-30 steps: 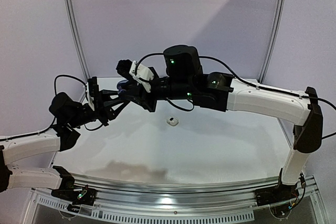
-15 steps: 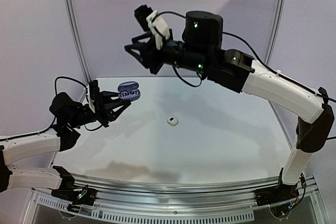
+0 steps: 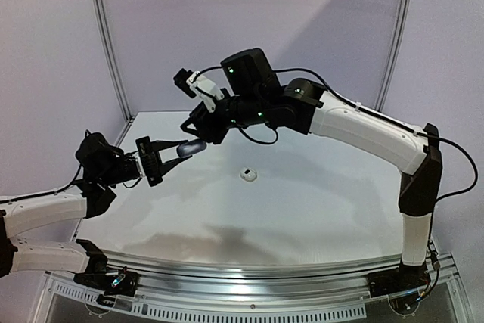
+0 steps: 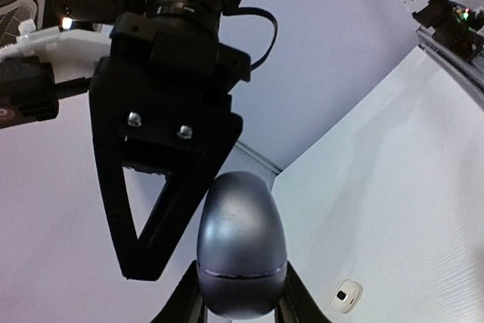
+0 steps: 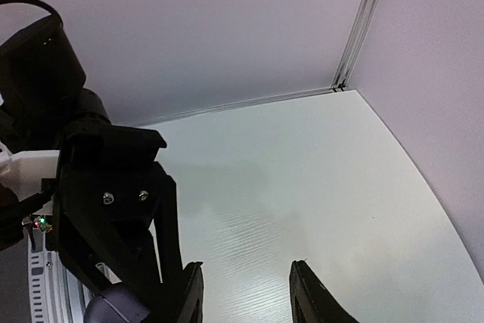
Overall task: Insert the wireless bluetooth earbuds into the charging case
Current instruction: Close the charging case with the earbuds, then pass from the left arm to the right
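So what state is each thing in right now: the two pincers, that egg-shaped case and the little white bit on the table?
Dark silvery-grey egg-shaped charging case: lid shut, held up off the table.
Left pincer: shut on the case.
Right pincer: open, empty, close beside the case.
Small glossy white earbud: lying loose on the white table, outside the case, apart from both pincers.

Left end effector (image 3: 180, 150) clamped, right end effector (image 5: 246, 293) parted, tips close together
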Robot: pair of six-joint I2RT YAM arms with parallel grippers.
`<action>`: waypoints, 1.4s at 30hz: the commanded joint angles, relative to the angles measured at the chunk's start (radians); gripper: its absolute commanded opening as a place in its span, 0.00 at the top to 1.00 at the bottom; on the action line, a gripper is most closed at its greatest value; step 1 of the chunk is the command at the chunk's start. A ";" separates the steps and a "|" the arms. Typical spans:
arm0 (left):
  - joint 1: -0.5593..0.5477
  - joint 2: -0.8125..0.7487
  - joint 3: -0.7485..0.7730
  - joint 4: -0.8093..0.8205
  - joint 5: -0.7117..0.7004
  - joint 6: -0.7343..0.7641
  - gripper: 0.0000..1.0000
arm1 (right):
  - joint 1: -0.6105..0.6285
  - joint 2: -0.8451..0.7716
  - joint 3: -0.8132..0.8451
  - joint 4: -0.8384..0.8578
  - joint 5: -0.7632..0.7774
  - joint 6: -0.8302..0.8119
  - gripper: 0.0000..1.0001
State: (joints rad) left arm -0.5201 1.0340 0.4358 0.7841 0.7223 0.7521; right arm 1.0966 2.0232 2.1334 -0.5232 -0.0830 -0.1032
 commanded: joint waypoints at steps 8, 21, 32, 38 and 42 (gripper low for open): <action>0.007 0.001 0.023 -0.080 -0.144 -0.049 1.00 | -0.006 -0.142 -0.141 0.009 -0.024 -0.029 0.48; 0.019 0.078 -0.003 0.332 0.100 -1.340 1.00 | -0.072 -0.263 -0.350 0.244 -0.352 0.073 0.26; 0.011 0.104 0.014 0.418 0.117 -1.422 1.00 | -0.084 -0.215 -0.341 0.291 -0.480 0.170 0.47; 0.006 0.100 0.019 0.432 0.114 -1.411 1.00 | -0.083 -0.158 -0.277 0.229 -0.508 0.182 0.58; 0.006 0.098 0.018 0.432 0.112 -1.417 1.00 | -0.084 -0.153 -0.275 0.230 -0.522 0.190 0.78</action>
State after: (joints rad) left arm -0.5087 1.1339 0.4351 1.1828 0.8322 -0.6571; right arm 1.0187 1.8526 1.8317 -0.2691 -0.5720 0.0704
